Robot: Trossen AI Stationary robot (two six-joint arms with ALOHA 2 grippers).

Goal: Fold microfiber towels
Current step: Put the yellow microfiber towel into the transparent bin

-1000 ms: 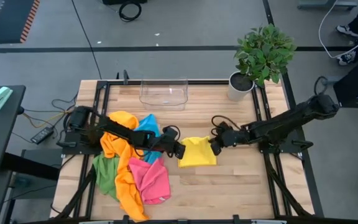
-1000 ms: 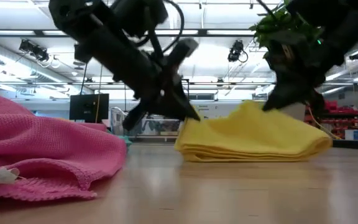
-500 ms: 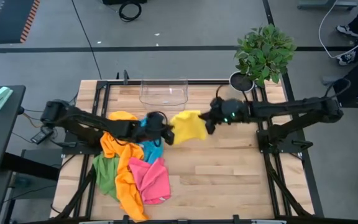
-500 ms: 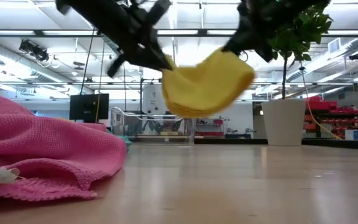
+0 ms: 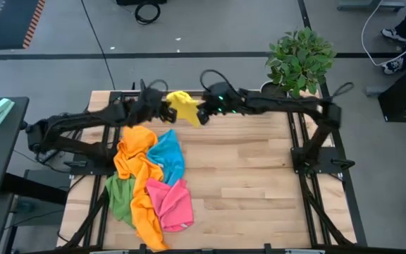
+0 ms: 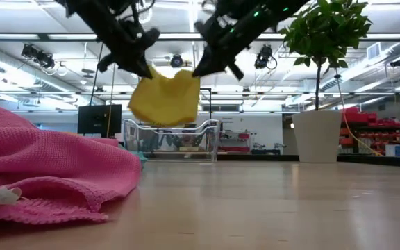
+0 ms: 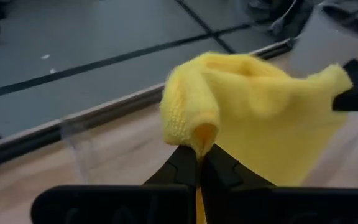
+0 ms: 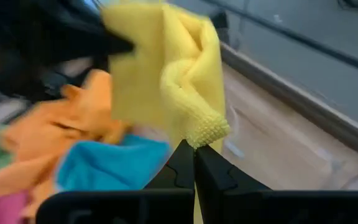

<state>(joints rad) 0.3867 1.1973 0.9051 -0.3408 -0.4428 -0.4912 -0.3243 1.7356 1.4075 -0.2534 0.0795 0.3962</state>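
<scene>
2 dark arms meet near table's far edge, carrying folded yellow towel (image 5: 183, 104) in air between them, above clear plastic tray (image 6: 169, 137). Left gripper (image 5: 162, 110) pinched tight on 1 edge of yellow towel; right gripper (image 5: 203, 111) pinched tight on opposite edge. Towel hangs bunched, clear of wooden table (image 5: 259, 176). On table's left side, heap of loose towels: orange towel (image 5: 138, 169), blue towel (image 5: 168, 155), pink towel (image 5: 171, 203), green towel (image 5: 120, 195), overlapping. Potted plant (image 5: 298, 60) at far right corner.
</scene>
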